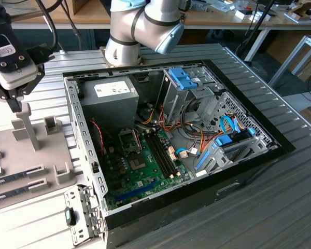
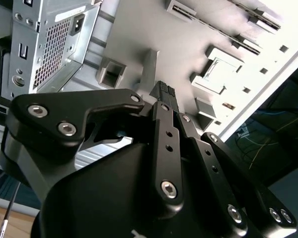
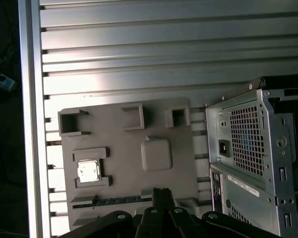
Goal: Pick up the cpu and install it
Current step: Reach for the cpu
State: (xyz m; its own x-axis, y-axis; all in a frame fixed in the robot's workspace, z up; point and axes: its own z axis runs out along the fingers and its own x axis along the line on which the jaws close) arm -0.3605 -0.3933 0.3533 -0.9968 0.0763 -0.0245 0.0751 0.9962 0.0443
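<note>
Gripper [image 3: 161, 192] hangs over the grey tray [image 3: 124, 144] on the bench, jaws close together, nothing between them. CPU [image 3: 88, 171] lies flat in its tray pocket, apart from the jaws. Risk, as I judge it: the chip sits thin and low in the pocket, so an off-centre pinch could tilt or drop it, and a skewed chip could damage the socket [image 1: 128, 139] in the case [image 1: 87, 150].
</note>
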